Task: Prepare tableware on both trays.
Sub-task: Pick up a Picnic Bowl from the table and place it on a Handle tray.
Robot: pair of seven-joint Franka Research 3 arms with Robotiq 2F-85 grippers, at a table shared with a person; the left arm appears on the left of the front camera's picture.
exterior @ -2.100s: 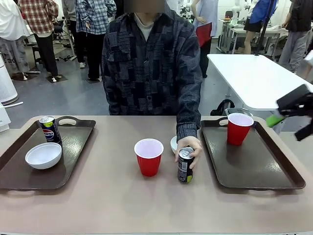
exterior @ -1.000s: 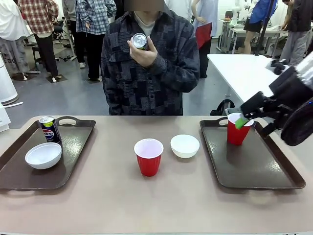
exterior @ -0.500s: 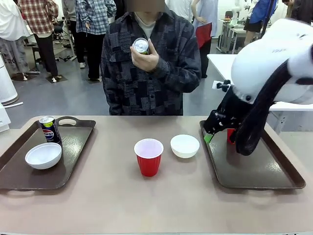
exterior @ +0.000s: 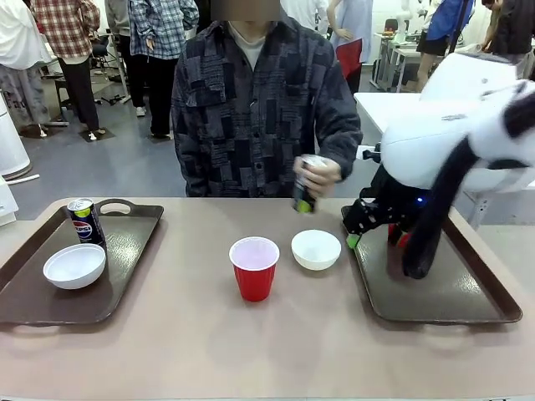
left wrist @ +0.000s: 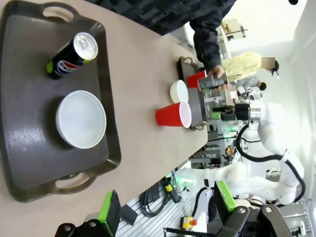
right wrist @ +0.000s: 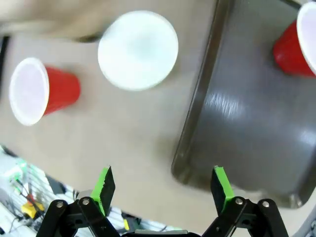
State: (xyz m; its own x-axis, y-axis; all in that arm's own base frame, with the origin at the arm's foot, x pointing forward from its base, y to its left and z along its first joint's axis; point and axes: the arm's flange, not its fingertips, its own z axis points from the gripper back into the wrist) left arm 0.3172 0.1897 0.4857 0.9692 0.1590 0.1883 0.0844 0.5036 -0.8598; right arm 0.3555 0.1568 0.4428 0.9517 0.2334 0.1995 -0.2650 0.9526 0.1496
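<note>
**Reference:** the centre red cup [exterior: 254,267], standing upright on the table [exterior: 251,351]. All positions below are given from it.

**Layout**
- Loose white bowl [exterior: 316,248]: just beside the cup on the robot's right, apart from it.
- Right tray [exterior: 435,301]: beyond that bowl. It carries the second red cup [exterior: 401,238], which is partly hidden by the arm.
- Left tray [exterior: 125,242]: well apart to the robot's left. It holds the Pepsi can [exterior: 84,221] and the second white bowl [exterior: 74,265].
- Dark can [exterior: 305,194]: above and behind the loose bowl, carried in the person's hand [exterior: 318,174].

**Grippers**
- Right gripper [right wrist: 162,177]: jaws spread wide and holding nothing. It is on the far side of the loose bowl from the cup, over the right tray's near rim.
- Left gripper [left wrist: 165,205]: jaws spread and holding nothing, raised on the robot's side of the left tray, short of it.

**Hazards**
1. The descending can and the right gripper are converging on the same area near the loose bowl, so contact with the hand is possible.
2. A shallow pinch on the bowl's rim may slip. The bowl could then skid into the reference cup and tip it.
3. A low finger may catch the tray rim and shift the tray.
4. A sweep of the arm body could topple the second red cup.
</note>
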